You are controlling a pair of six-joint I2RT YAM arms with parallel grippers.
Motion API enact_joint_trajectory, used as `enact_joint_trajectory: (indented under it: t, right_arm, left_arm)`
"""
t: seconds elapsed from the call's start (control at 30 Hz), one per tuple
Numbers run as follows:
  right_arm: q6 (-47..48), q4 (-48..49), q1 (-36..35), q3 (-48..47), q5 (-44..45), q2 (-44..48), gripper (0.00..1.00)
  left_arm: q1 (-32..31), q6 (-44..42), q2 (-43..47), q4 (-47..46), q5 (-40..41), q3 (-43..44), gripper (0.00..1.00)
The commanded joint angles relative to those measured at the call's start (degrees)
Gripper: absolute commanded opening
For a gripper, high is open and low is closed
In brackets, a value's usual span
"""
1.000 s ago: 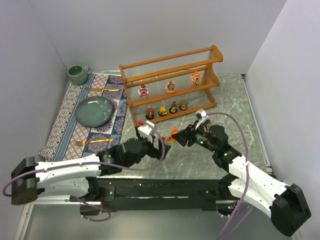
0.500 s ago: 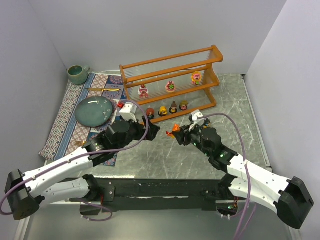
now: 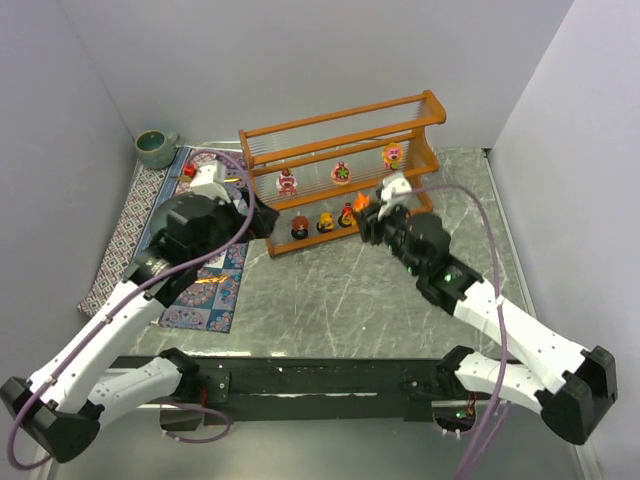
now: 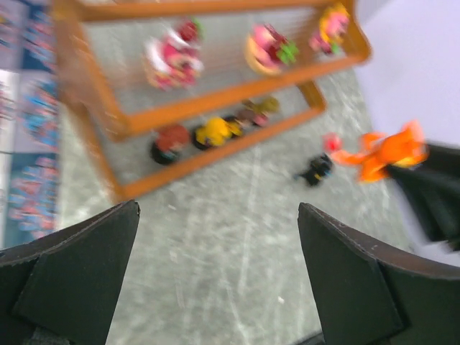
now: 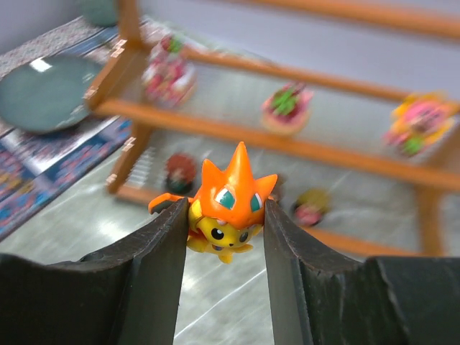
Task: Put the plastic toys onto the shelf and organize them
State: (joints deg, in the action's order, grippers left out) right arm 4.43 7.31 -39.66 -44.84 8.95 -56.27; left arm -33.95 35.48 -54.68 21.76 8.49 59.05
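The shelf stands at the back. Its middle tier holds three pink toys and its bottom tier several small dark-based toys. My right gripper is shut on an orange-and-yellow spiky toy and holds it in the air just in front of the bottom tier's right part. My left gripper is open and empty, left of the shelf's front corner. The left wrist view shows the shelf, the held orange toy and a small black piece beside it.
A patterned cloth mat lies at the left with a teal plate, a gold fork and another gold utensil. A green cup stands in the back left corner. White walls close in on three sides.
My right gripper has carried the orange toy from the table's middle up to the shelf's bottom tier. My left arm has swung back and left, over the mat, still open.
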Motion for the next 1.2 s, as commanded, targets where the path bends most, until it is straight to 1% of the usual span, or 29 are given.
enact_joint_trajectory:
  t: [0.0, 0.1, 0.17, 0.23, 0.27, 0.3, 0.37, 0.5, 0.6, 0.67, 0.9, 1.17]
  right_arm:
    - [5.6, -1.3, 5.9, -9.6, -5.2, -4.6, 0.00]
    - [7.9, -2.2, 8.6, -17.3, -6.8, -8.8, 0.00]
    - [9.6, -2.7, 10.3, -20.4, -7.2, -11.2, 0.00]
    - [10.6, -3.0, 11.4, -24.9, -8.2, -14.9, 0.00]
    - [11.7, -3.0, 11.8, -26.4, -8.2, -16.1, 0.00]
    - [12.3, -2.9, 12.5, -29.2, -8.1, -18.6, 0.00]
    - [14.1, -3.4, 13.2, -32.3, -8.0, -21.0, 0.00]
    - [16.4, -4.7, 14.7, -41.6, -8.5, -28.3, 0.00]
    - [18.9, -5.5, 15.4, -46.7, -7.5, -32.8, 0.00]
    - [20.2, -4.7, 15.6, -48.1, -6.6, -34.6, 0.00]
    - [22.5, -3.8, 17.1, -53.3, -7.6, -40.7, 0.00]
    - [22.0, -1.0, 17.9, -54.0, -8.7, -43.0, 0.00]
  left_arm:
    - [6.8, -5.8, 1.8, 4.1, -3.5, 1.6, 0.97]
    - [10.8, -6.6, 3.3, 2.6, -3.1, -0.3, 0.97]
    - [13.1, -6.6, 4.7, 0.2, -2.5, -2.5, 0.97]
    - [15.3, -6.6, 5.8, -1.4, -5.0, -4.0, 0.97]
    - [18.1, -6.8, 6.1, -2.0, -6.3, -5.1, 0.97]
    - [19.2, -6.8, 6.4, -2.7, -6.8, -5.5, 0.97]
    - [19.7, -7.7, 7.2, -2.7, -4.4, -6.2, 0.97]
    - [19.8, -8.9, 8.3, -2.4, 1.1, -7.5, 0.97]
    - [20.1, -9.3, 9.1, -3.1, 2.8, -8.2, 0.97]
    - [20.4, -9.2, 8.8, -3.8, 2.3, -8.5, 0.97]
    - [20.9, -9.5, 5.9, -4.0, 1.4, -8.7, 0.97]
    - [20.9, -9.9, 4.7, -4.2, 1.7, -8.9, 0.97]
